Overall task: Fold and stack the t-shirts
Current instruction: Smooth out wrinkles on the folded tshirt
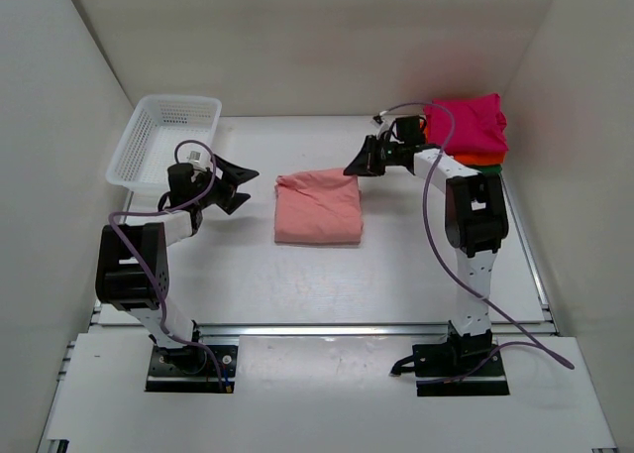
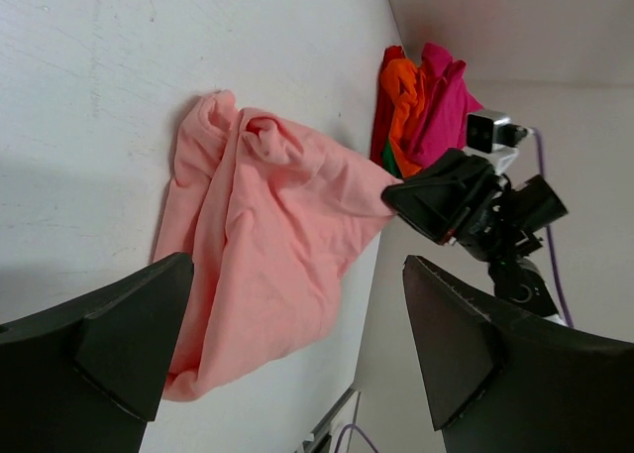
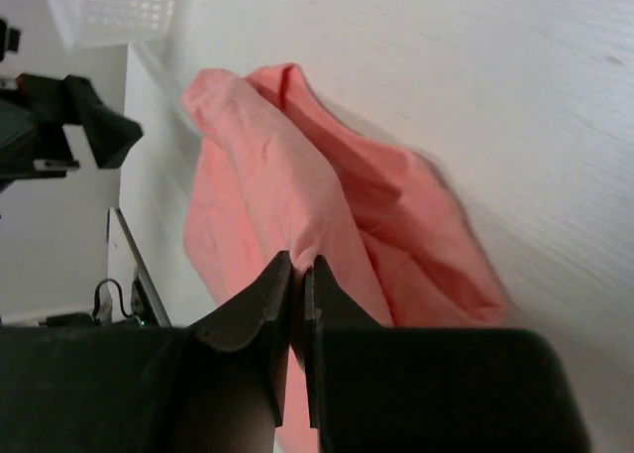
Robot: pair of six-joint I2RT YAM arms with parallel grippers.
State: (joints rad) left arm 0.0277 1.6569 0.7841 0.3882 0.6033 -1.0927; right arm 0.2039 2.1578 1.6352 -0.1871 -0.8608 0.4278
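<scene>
A salmon-pink t-shirt [image 1: 317, 207] lies folded into a rough square at the table's middle, also seen as rumpled cloth [image 2: 267, 245] [image 3: 297, 205]. My right gripper [image 1: 353, 168] [image 3: 302, 265] is shut on the shirt's far right corner, a pinch of pink cloth between its jaws. My left gripper [image 1: 244, 187] [image 2: 297, 324] hangs open to the left of the shirt, apart from it, nothing between its fingers. At the back right a stack of folded t-shirts has a magenta one [image 1: 471, 124] [image 2: 441, 101] on top, with orange [image 2: 401, 101], green and red edges below.
A white mesh basket [image 1: 163, 141] [image 3: 109, 7] stands at the back left, just behind my left arm. White walls close in the table on the left, right and back. A metal rail [image 1: 367, 327] runs along the near edge.
</scene>
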